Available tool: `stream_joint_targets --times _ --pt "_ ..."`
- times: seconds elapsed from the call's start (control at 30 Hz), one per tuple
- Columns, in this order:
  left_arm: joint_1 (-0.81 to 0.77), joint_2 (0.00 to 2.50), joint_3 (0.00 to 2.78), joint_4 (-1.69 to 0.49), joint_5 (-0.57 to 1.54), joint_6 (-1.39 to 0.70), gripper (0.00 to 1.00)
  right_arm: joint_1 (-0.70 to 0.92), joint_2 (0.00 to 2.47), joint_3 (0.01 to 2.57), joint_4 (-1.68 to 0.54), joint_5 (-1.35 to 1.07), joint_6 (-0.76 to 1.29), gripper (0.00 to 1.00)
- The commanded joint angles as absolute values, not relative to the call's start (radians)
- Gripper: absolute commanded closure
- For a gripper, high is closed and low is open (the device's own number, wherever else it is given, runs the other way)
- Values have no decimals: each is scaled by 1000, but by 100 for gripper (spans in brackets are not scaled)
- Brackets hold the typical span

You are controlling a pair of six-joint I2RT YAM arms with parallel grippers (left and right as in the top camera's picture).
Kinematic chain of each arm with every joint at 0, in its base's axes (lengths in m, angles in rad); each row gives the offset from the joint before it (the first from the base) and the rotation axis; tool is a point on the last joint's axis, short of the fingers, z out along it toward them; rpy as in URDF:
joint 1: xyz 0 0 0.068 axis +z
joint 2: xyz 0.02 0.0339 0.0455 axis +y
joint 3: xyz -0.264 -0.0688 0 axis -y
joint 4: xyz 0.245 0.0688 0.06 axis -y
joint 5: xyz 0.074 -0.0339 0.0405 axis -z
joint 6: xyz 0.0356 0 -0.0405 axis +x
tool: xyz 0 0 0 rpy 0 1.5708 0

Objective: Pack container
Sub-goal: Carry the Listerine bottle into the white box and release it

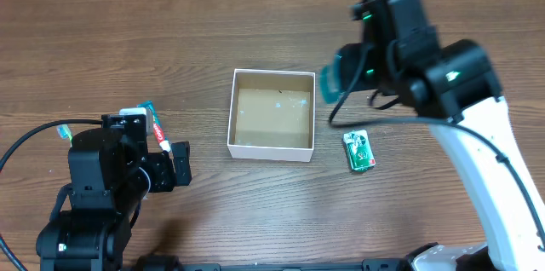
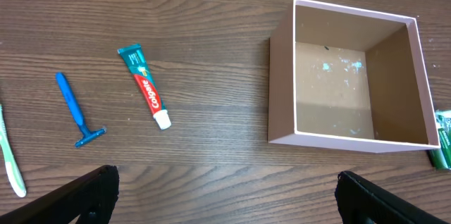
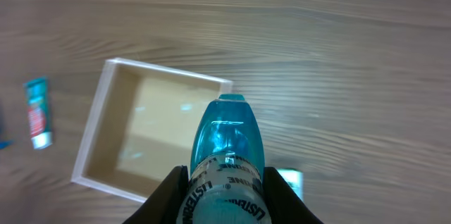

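The container (image 1: 271, 151), a square white-walled box with a brown inside, sits mid-table with nothing inside it. It also shows in the left wrist view (image 2: 282, 90) and the right wrist view (image 3: 95, 136). My right gripper (image 1: 341, 71) is shut on a teal Listerine mouthwash bottle (image 3: 229, 139) and holds it in the air just right of the container's far right corner. My left gripper (image 2: 225, 189) is open and empty, high over the table left of the container, also seen in the overhead view (image 1: 179, 167).
A toothpaste tube (image 2: 144, 87), a blue razor (image 2: 74, 109) and a toothbrush (image 2: 8, 153) lie left of the container. A green packet (image 1: 359, 150) lies right of it. The table is brown wood.
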State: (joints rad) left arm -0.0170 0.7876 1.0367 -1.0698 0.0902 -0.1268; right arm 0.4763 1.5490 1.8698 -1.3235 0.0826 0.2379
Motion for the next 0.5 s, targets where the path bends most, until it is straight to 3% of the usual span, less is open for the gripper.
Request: stream_joint_targets --times 0.0,0.47 --pt "-8 786 1061 -1068 86 -109 0 583 1538 1912 -1283 114 297 96" --pt "-8 786 1061 -1073 86 -109 0 674 1880 1908 -1166 157 499 96"
